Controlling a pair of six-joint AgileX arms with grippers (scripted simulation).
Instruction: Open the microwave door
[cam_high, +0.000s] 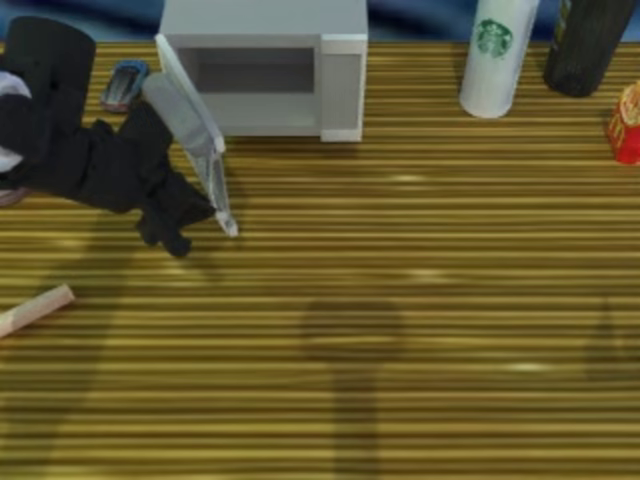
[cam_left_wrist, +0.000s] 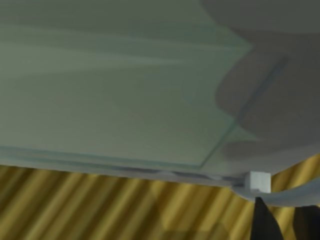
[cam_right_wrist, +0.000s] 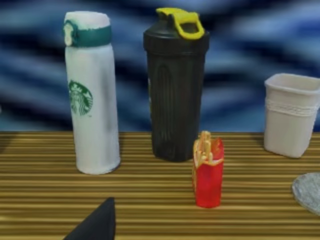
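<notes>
From above we see the microwave at the far edge of the tabletop, its cavity exposed. The microwave door stands swung well out, hinged at the box's left front corner, its free end reaching toward our left tool. That tool sits right against the door's outer end, by the small white handle block. We cannot tell from above whether it is clenched on the door or released.

The left wrist view adds the close detail: the door's greyish window fills most of the frame, with the handle block just beyond one dark fingertip.

Our right tool is out of the top view. Only its wrist view shows a dark finger, plus a white green-logo bottle, a black shaker, a red fries carton and a white cup.
</notes>
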